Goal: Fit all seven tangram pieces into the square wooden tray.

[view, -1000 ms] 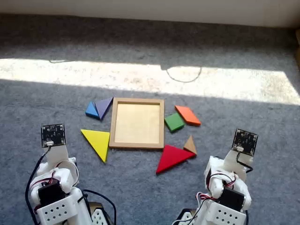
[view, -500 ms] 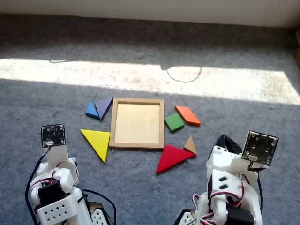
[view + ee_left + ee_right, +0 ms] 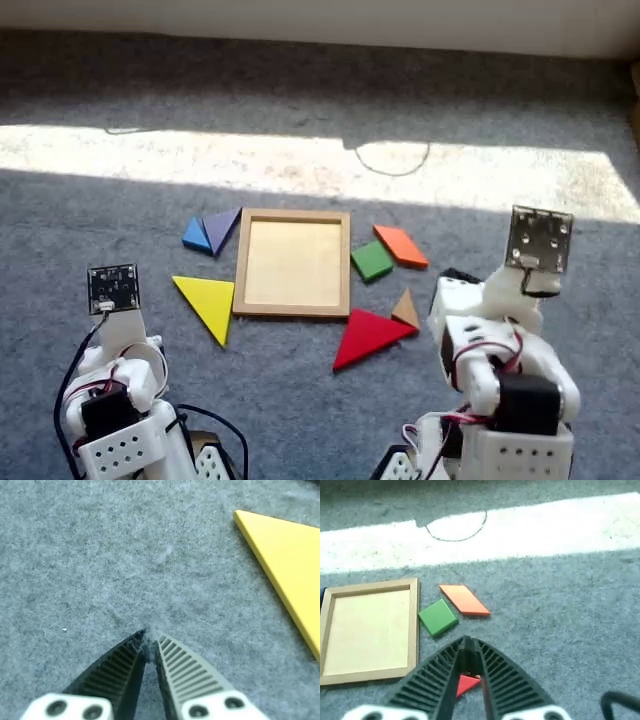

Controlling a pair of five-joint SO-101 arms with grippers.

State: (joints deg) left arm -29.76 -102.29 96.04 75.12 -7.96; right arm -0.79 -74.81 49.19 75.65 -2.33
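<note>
Beside the wooden tray (image 3: 292, 311) | left gripper (image 3: 150, 635), right gripper (image 3: 469, 642): pressed together, empty | step: first pick pending | next: spread over red triangle (image 3: 368, 336).

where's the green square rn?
High view: the green square lies just outside the right edge of the wooden tray, with the orange parallelogram beside it on the side away from the tray.

"What lies on the grey carpet (image 3: 300, 400)?"

"A wooden tray (image 3: 293, 214). On its left: blue triangle (image 3: 196, 236) against purple triangle (image 3: 221, 228), plus yellow triangle (image 3: 208, 303). On its right: green square (image 3: 371, 260), orange parallelogram (image 3: 401, 245), tan triangle (image 3: 406, 309), red triangle (image 3: 367, 336)."
</note>
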